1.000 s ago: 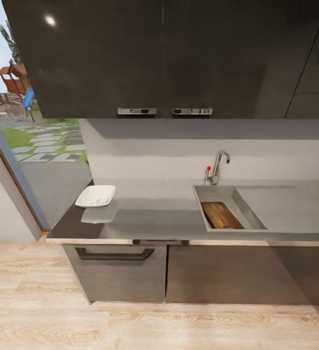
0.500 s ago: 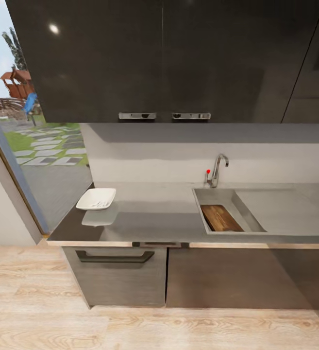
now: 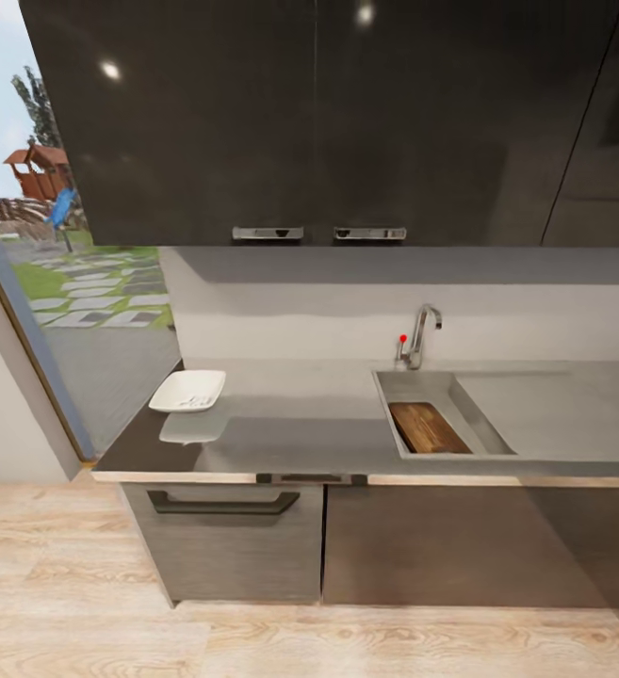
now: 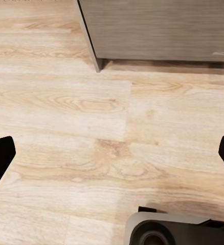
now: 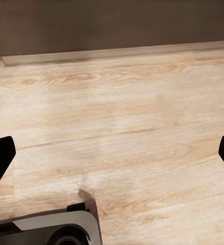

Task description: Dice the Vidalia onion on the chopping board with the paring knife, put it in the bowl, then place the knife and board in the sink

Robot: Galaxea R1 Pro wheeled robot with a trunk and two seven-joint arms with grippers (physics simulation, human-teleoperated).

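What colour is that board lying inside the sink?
The rectangular wooden chopping board is warm brown with darker grain streaks, clearest in the head view.

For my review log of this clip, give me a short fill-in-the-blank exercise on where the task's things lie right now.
1. The chopping board lies inside the ____.
2. The bowl sits on the countertop at its ____ end in the head view.
3. Both wrist cameras look down at a wooden ____.
4. The fingers of the left hand stand wide ____.

Missing words: sink; left; floor; apart
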